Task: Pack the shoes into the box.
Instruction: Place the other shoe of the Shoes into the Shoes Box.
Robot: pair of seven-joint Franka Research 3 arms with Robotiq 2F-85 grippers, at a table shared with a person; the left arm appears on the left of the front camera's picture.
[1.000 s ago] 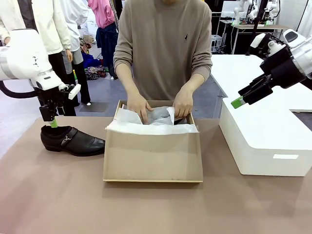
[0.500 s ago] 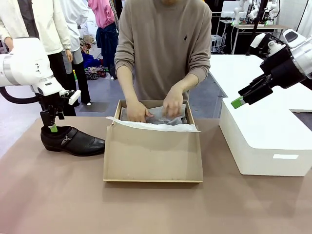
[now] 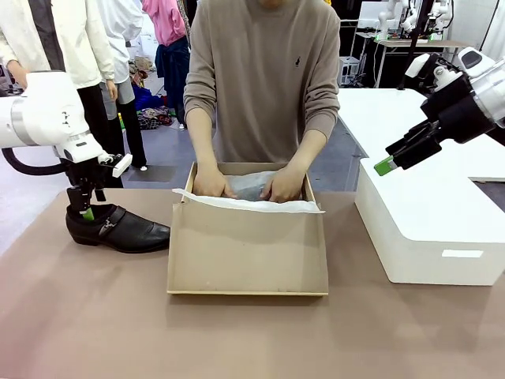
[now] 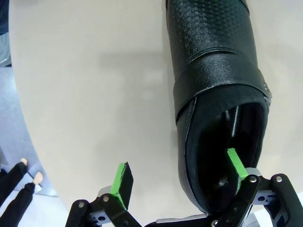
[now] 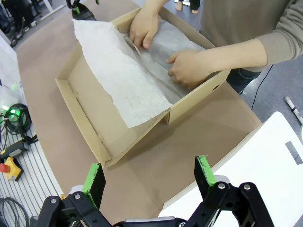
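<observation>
My left jaws are spread wide, one pad (image 4: pixel 235 163) dipped inside the black shoe (image 3: pixel 118 229) on the worktop (image 3: pixel 237 339) (not squeezing). Right jaws are released too, up by the white box (image 3: pixel 426 229). Person's hands (image 3: pixel 284 185) are in the cardboard box (image 3: pixel 247 253), just beside the shoe.

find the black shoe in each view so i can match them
front: shoe at left on the table, beside the box, left gripper at its heel.
left wrist: shoe in the right half, toe upward, one finger inside its opening.
right wrist: dark shape at the top edge past the box corner, probably the shoe.
shared landmark: left gripper's green pads.
</observation>
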